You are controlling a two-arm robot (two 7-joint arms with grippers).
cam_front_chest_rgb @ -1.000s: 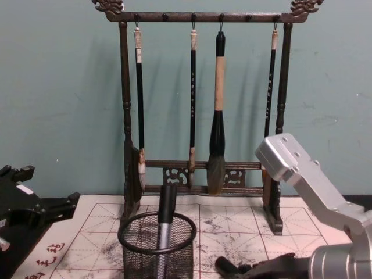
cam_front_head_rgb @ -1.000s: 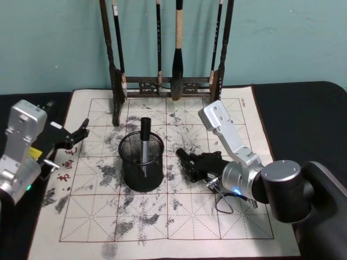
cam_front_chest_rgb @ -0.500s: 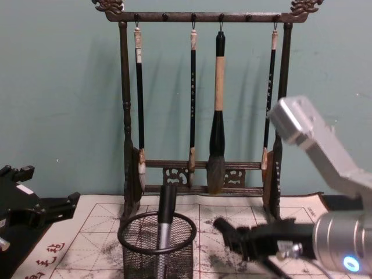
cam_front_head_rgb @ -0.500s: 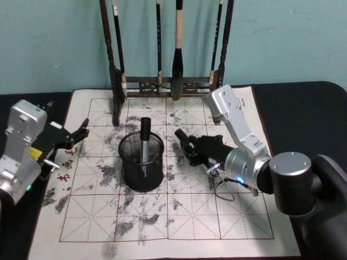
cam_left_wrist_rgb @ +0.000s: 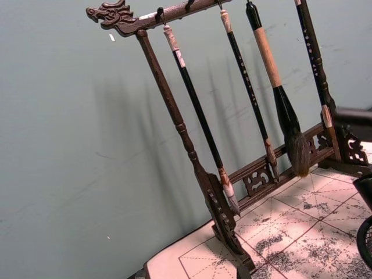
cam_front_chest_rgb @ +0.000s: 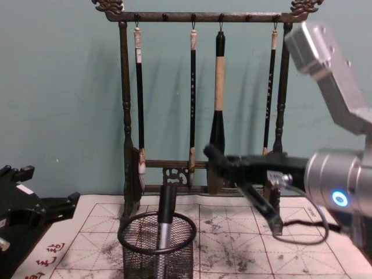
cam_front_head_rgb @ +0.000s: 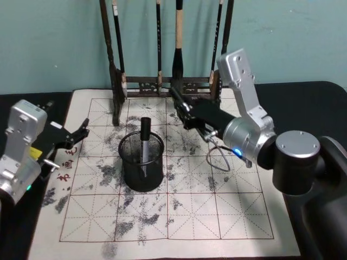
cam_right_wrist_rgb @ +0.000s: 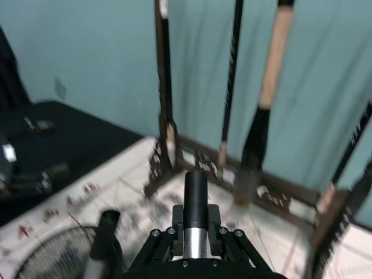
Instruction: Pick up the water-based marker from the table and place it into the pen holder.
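Now the right pincer [cam_front_head_rgb: 181,110] is clamped on the black and silver marker [cam_right_wrist_rgb: 196,216].
It hangs up in the air, with the black wire-mesh pen holder [cam_front_head_rgb: 141,162] below it, off to its left side. The left pincer [cam_front_head_rgb: 78,131] rests open, far off.

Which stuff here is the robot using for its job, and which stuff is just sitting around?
For the job:
- water-based marker, held in the right gripper, raised above the table
- pen holder, which already has one marker standing in it

Just sitting around:
- brush rack with hanging brushes
- ink-stained practice mat
- left gripper, parked at the mat's left edge
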